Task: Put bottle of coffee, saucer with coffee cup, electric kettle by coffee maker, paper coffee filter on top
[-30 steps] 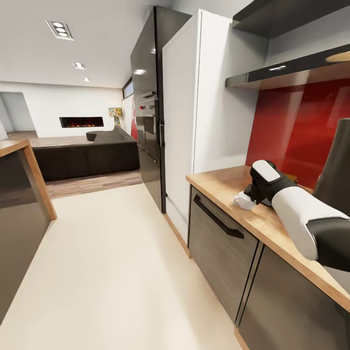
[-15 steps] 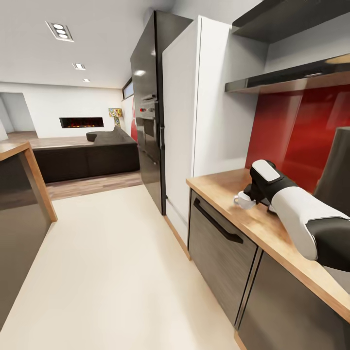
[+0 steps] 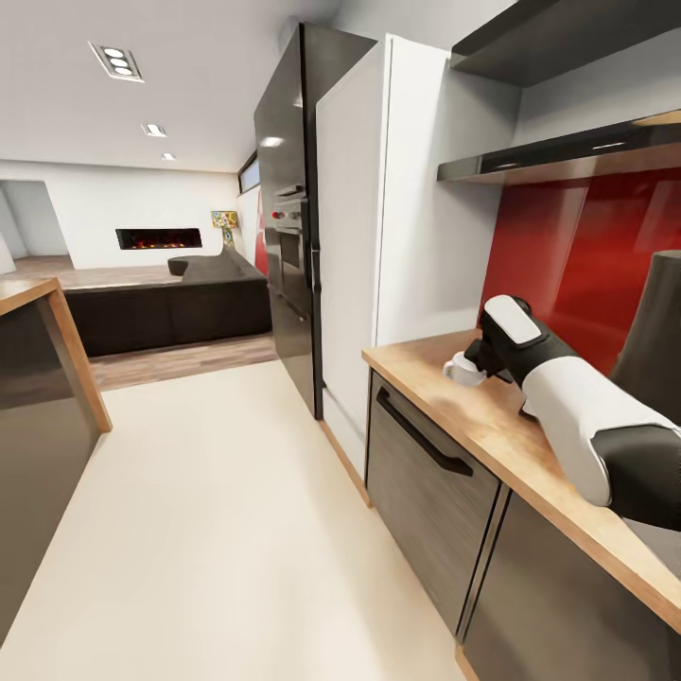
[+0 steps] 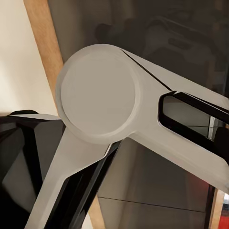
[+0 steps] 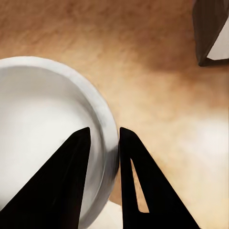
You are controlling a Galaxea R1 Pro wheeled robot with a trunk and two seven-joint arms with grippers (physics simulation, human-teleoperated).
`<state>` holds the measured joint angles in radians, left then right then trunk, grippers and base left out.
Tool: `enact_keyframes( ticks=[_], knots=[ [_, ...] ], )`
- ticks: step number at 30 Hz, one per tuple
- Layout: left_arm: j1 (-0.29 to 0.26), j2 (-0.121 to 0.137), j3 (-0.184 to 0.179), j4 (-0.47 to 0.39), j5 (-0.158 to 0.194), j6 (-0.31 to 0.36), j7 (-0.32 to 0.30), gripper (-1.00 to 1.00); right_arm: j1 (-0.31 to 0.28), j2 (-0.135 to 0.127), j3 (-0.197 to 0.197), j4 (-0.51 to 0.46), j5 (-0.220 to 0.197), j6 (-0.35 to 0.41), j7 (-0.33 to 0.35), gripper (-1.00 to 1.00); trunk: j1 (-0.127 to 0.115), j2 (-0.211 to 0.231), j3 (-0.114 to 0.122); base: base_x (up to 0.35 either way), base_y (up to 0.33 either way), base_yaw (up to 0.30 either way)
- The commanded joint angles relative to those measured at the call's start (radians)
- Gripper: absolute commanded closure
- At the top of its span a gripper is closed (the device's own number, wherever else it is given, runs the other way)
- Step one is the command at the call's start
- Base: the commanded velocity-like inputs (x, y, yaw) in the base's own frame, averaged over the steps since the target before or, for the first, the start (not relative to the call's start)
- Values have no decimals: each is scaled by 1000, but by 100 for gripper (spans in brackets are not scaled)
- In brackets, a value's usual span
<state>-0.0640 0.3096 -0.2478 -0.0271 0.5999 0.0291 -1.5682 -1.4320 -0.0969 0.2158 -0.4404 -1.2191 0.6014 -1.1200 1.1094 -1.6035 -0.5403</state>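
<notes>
Right gripper (image 3: pixel 470 361): clamped on the coffee cup (image 5: pixel 52 138) rim, held above the kitchen countertop (image 3: pixel 492 426). Coffee maker (image 3: pixel 657 322) stands just behind; white cabinet (image 3: pixel 378 189) stands beyond.

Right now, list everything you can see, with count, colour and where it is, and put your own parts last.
coffee cup: one, white, held above the kitchen countertop, rim pinched between the gripper's fingers in the right wrist view.
kitchen countertop: one, light-brown wood-look, running along the right over grey cabinet fronts.
coffee maker: one, dark grey, at the right edge on the countertop, partly cut off.
kitchen shelves: two, glossy black, on the wall above the red splashback.
tall cabinet: one, white, at the countertop's far end.
sofa: one, dark, in the far room.
right gripper: one, black fingers, shut on the cup's rim.
left arm: one, white link, close to the left wrist camera.
</notes>
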Motion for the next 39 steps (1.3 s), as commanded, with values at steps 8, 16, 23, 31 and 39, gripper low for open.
enact_keyframes(
  ticks=[8, 16, 23, 31, 39],
  knots=[
    [0, 0, -8, 0, 8, 3, -3, -100, -1, 11, 8, -58, -8, 12, -9, 100, 0, -1, -1, -135, 0, 0],
    [0, 0, -8, 0, 8, 3, -3, -100, -1, 34, 9, -75, -8, 25, -6, 100, 0, -1, -1, -322, 0, 0],
    [0, 0, -8, 0, 8, 3, -3, -100, 87, 49, 123, -315, -7, 110, 100, 100, 0, -1, -1, -313, 0, 0],
    [0, 0, -8, -1, 8, 3, -3, -100, 204, 41, 162, -514, -8, 121, 113, 100, 0, -1, -1, -76, 0, 0],
    [0, 0, -8, -2, 8, 3, -3, -100, 337, 36, 166, -735, -7, 166, 115, 100, 0, -1, -1, -5, 0, 0]
  ],
)
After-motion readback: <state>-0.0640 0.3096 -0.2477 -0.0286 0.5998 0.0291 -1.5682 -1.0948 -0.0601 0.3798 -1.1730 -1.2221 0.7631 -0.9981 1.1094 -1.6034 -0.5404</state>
